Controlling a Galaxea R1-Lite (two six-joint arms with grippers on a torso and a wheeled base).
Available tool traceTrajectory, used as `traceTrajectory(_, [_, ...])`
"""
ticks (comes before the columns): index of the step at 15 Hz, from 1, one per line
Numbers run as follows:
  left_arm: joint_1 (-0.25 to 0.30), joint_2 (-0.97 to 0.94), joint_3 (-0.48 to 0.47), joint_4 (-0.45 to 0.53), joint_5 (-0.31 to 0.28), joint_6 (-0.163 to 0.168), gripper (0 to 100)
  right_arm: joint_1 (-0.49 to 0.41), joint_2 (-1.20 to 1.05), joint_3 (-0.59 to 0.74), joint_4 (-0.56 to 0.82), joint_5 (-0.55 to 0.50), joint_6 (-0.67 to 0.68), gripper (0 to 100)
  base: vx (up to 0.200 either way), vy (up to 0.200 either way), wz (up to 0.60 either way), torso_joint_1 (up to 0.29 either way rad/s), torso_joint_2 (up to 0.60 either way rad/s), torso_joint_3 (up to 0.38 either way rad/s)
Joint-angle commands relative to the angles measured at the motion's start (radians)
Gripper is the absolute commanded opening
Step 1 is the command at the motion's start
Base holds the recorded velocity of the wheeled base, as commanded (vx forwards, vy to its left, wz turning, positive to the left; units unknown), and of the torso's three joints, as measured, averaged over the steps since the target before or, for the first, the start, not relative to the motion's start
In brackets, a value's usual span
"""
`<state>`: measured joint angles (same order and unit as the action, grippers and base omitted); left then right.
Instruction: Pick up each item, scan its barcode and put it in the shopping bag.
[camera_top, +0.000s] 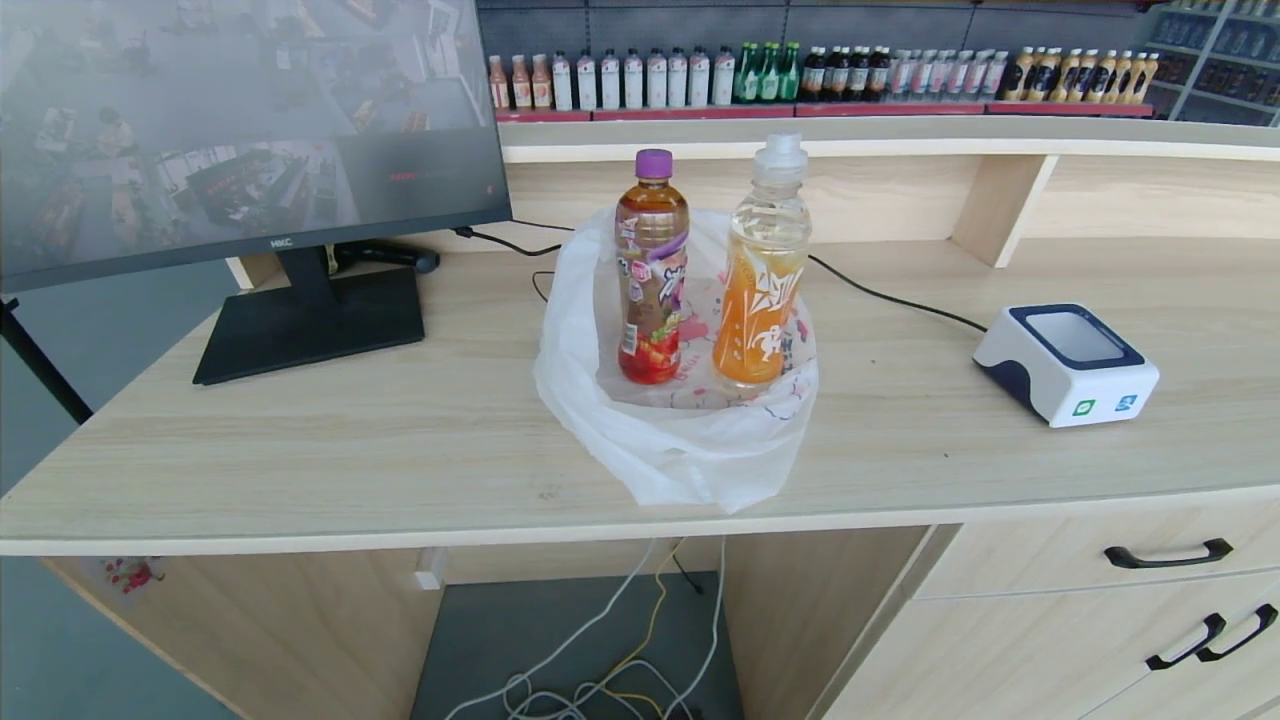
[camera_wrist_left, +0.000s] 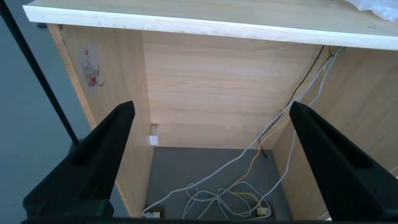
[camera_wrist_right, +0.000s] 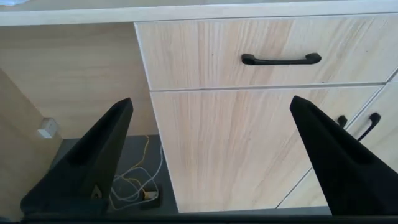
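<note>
Purple-capped bottle (camera_top: 651, 290) and orange bottle (camera_top: 760, 300) stand in the shopping bag (camera_top: 680, 455), above my left gripper (camera_wrist_left: 211, 106) and right gripper (camera_wrist_right: 210, 99), both wide open, empty.

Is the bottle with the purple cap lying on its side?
No, the purple-capped bottle stands upright within the white shopping bag, beside the orange bottle.

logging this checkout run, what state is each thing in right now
purple-cap bottle: upright, capped, in bag
orange bottle: upright, capped, in bag
bag: open, sides slumped down
scanner: flat on counter, window up
monitor: on
drawer: shut
left gripper: open, empty
right gripper: open, empty
</note>
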<state>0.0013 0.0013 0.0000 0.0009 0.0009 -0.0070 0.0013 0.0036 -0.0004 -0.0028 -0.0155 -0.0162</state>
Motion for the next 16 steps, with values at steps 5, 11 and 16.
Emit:
traceTrajectory(5, [0.000, 0.000, 0.000, 0.001, 0.001, -0.002, 100, 0.000, -0.004, 0.000, 0.000, 0.000, -0.001, 100, 0.000, -0.080, 0.00, 0.001, 0.00, 0.002])
traceTrajectory(11, [0.000, 0.000, 0.000, 0.001, 0.001, -0.008, 100, 0.000, -0.004, 0.000, 0.000, -0.001, -0.001, 100, 0.000, -0.200, 0.00, 0.004, 0.00, 0.006])
traceTrajectory(16, [0.000, 0.000, 0.000, 0.001, 0.001, -0.014, 100, 0.000, -0.004, 0.000, 0.000, 0.000, -0.001, 100, 0.000, -0.200, 0.00, 0.005, 0.00, 0.002])
